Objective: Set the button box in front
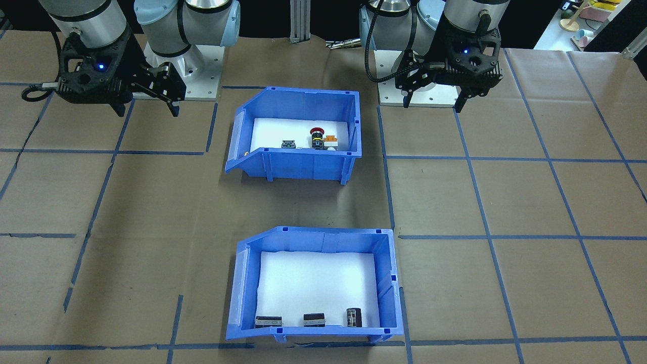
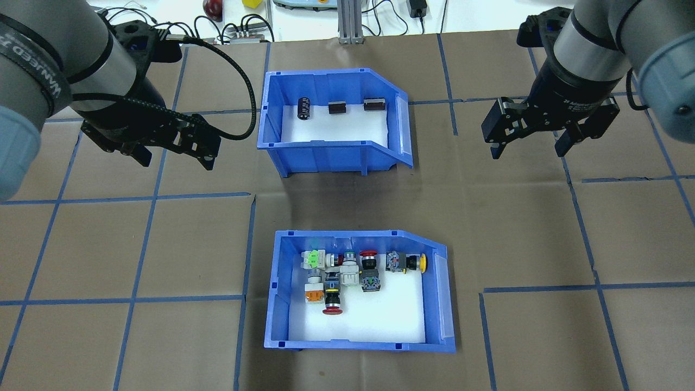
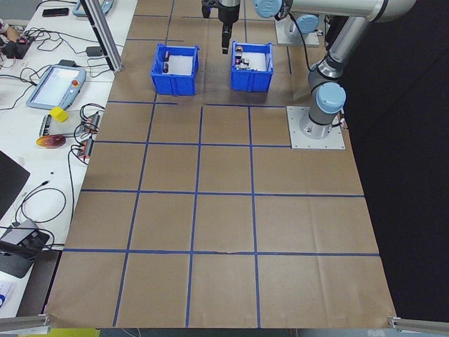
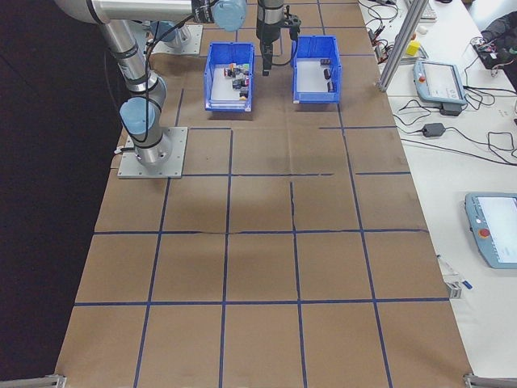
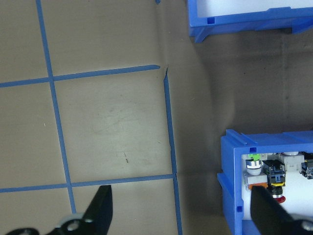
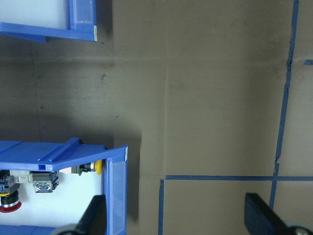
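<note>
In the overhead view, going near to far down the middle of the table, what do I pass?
Button box → bare brown paper → second blue bin holding black cylinders → metal post at the table's far edge.

White lettering that is hard to read runs along the black band of the left arm (image 2: 38,60), up the arm from its fingers; a line of small white print on the right arm's black wrist (image 2: 583,98), just above its fingers, is too small to read
</note>
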Tool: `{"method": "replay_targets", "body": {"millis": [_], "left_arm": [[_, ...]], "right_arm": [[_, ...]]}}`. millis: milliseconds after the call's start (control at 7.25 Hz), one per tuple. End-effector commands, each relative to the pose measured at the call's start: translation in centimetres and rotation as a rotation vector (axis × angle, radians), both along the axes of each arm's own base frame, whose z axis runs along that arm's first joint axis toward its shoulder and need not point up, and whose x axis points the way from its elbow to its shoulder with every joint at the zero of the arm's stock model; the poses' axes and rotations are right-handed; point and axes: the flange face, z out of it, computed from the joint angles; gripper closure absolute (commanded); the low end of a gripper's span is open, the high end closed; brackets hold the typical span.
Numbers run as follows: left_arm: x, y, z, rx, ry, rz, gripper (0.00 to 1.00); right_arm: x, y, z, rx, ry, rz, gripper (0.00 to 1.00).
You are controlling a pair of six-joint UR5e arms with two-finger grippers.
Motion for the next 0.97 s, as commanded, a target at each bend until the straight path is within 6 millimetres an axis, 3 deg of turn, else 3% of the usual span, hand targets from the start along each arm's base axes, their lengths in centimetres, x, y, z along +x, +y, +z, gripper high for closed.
{"method": "replay_targets", "body": {"millis": [0,414,552,828], "left_arm": [[0.1,-0.3,-0.3,0.000,0.003,-0.004,0.00],[-0.1,-0.4,-0.8,0.009,0.012,0.017,0.00],[-0.1,-1.2,-1.7,0.009,0.013,0.044,0.00],[-0.7,-0.9,-1.9,0.007,0.018,0.383,0.00]], "right_arm": [[0.1,-0.2,0.1,-0.006,-0.006,0.025,0.00],[0.0,-5.0,-1.3,-0.019,-0.004,0.202,0.00],[0.3,-6.6,-2.0,-0.005,-0.007,0.272,0.00],[0.5,-8.9,-3.5,-0.004,-0.027,0.461,0.00]]}}
